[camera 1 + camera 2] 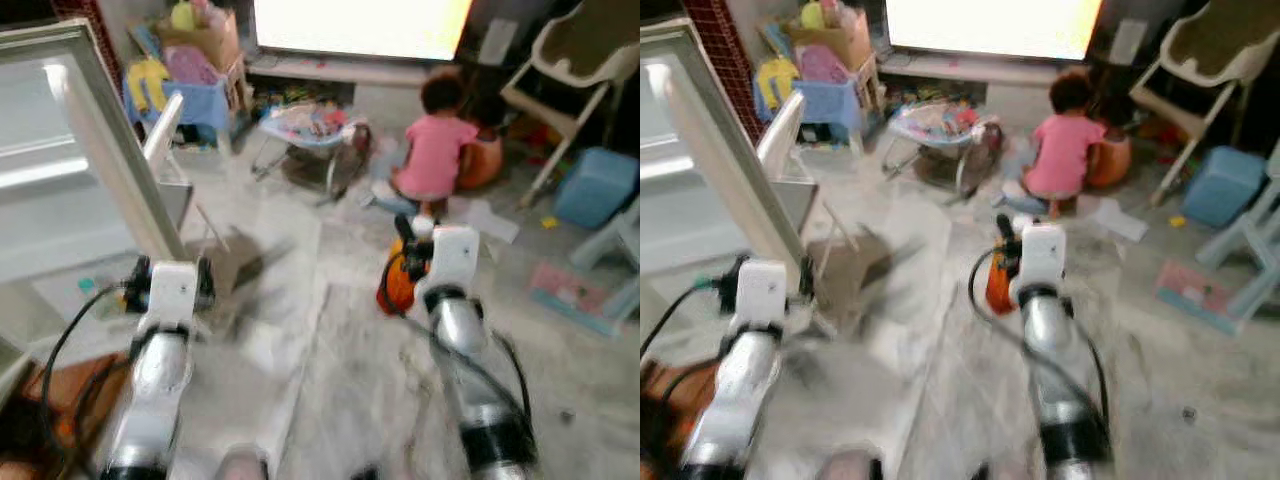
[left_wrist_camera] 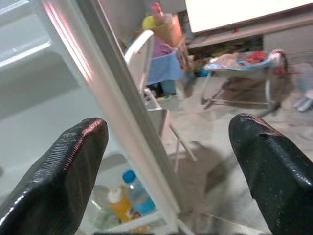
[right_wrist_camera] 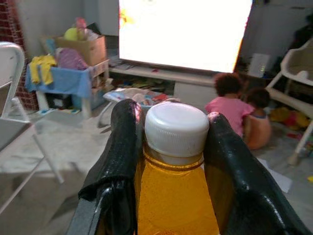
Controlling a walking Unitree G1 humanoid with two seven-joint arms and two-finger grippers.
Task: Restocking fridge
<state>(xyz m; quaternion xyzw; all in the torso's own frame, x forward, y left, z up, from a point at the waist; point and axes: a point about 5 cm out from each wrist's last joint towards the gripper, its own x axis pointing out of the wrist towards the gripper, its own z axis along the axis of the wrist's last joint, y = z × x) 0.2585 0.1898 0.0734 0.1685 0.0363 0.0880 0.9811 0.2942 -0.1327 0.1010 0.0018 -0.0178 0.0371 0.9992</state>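
My right gripper (image 3: 173, 147) is shut on an orange juice bottle (image 3: 176, 196) with a white cap, held upright in front of me; the orange bottle (image 1: 398, 285) hangs above the floor ahead of my right arm. The open fridge door (image 1: 95, 160) stands at the left, its inner shelf holding an orange bottle (image 2: 120, 205) and a blue-capped bottle (image 2: 137, 193). My left gripper (image 2: 166, 161) is open, its fingers (image 2: 63, 171) spread wide, level with the door's edge and holding nothing.
A white folding chair (image 1: 175, 170) stands just beyond the door. Two small children (image 1: 440, 150) sit on the floor ahead by a bright TV. A baby bouncer (image 1: 310, 130), a high chair (image 1: 570, 70), a blue box (image 1: 595, 185) and scattered toys lie around.
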